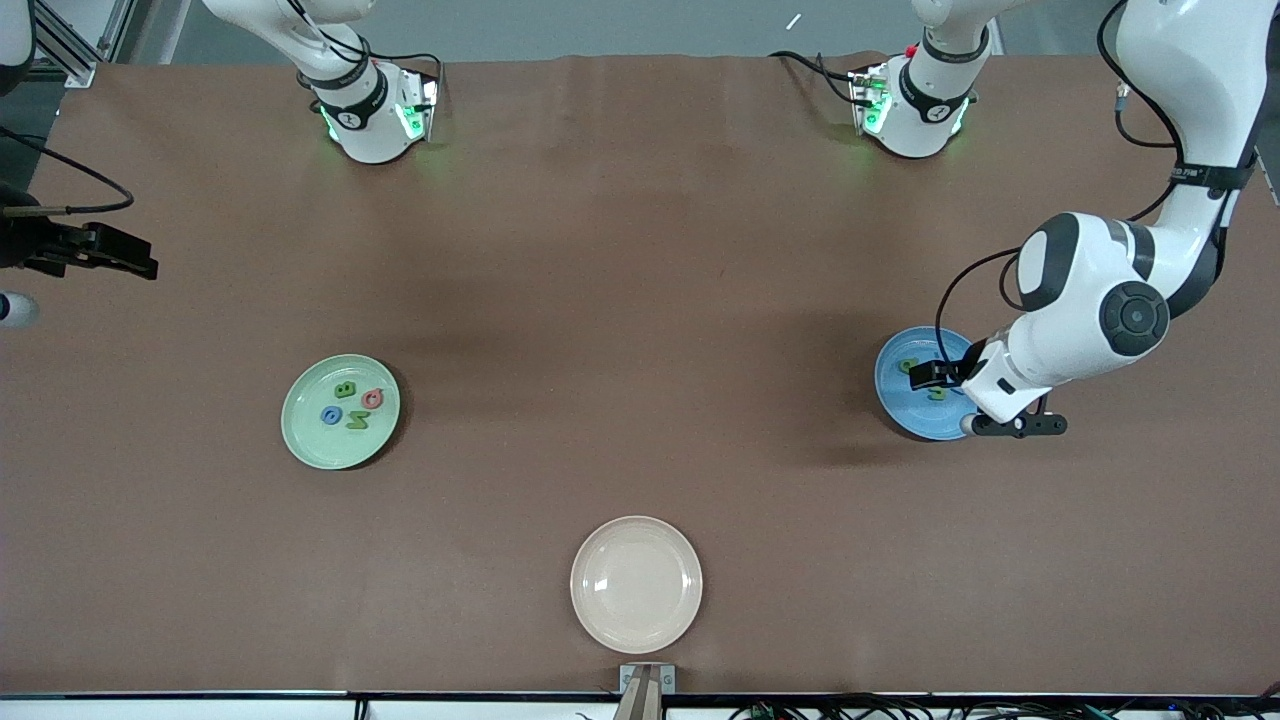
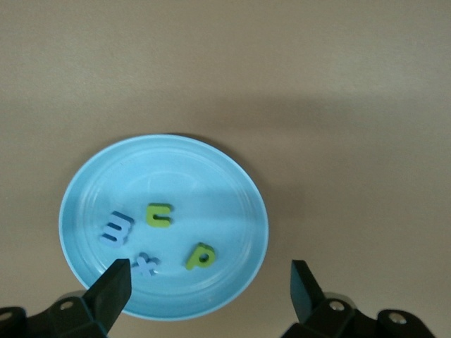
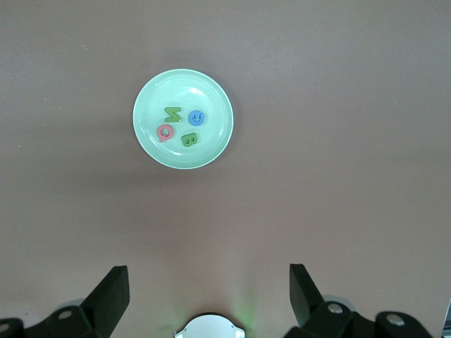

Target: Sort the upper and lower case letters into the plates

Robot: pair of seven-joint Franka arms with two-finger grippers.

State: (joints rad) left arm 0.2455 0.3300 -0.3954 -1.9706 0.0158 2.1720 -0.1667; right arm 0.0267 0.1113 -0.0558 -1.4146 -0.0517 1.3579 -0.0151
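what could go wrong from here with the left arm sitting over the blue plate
The left gripper hangs open over the blue plate, which holds four small letters; if it dips, a finger could knock one out or tip the plate. The letters lie close together, so any new grab might catch two. The right gripper is open, high above the table with the green plate in its view, holding nothing; little risk there.
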